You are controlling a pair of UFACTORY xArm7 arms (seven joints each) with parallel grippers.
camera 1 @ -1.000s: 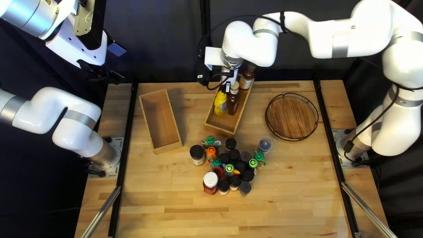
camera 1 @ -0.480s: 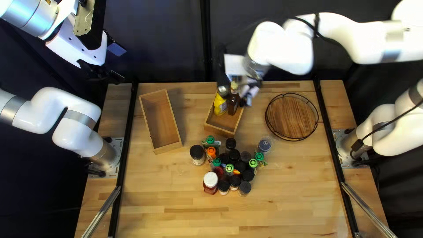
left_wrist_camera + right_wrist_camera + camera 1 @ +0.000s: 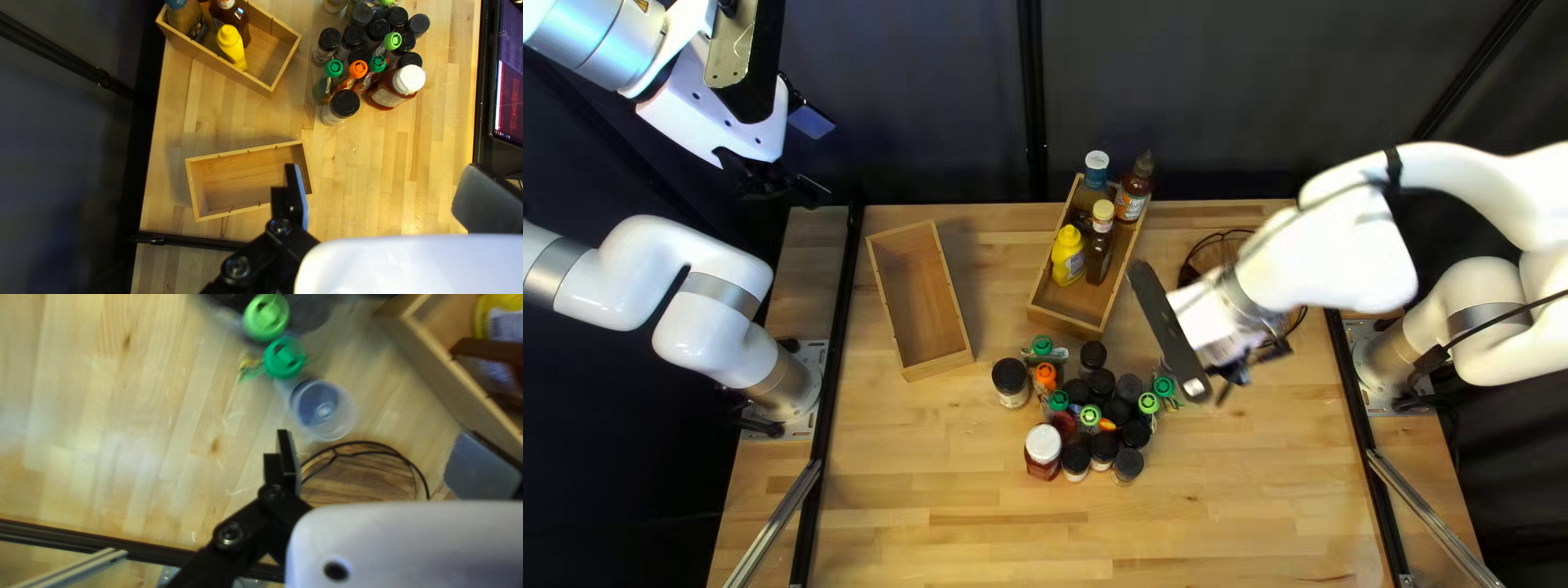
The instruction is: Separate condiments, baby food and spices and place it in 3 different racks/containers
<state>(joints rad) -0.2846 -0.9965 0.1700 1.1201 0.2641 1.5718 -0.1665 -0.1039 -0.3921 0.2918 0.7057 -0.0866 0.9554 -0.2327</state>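
Top left view, condiments: yellow squeeze bottle [image 3: 1067,256] and brown glass bottle with cream cap [image 3: 1099,259], inside the long pale-wood box [image 3: 1064,318].
Spices: black-capped jars [image 3: 1101,383], clustered on the wooden worktop [image 3: 958,490], nearer than that box.
Left claw [image 3: 812,194]: left of the box.
Right claw [image 3: 1236,376]: right of it, blurred.
Left wrist view, left claw [image 3: 384,185]: fingers apart.
Right wrist view, right claw [image 3: 373,441]: fingers apart; round wooden tray with black wire rim [image 3: 359,476] beside the box.

Glossy white rounded arms [image 3: 710,332], silver joint bands [image 3: 721,292], black cable [image 3: 1503,314]

No legible text anywhere
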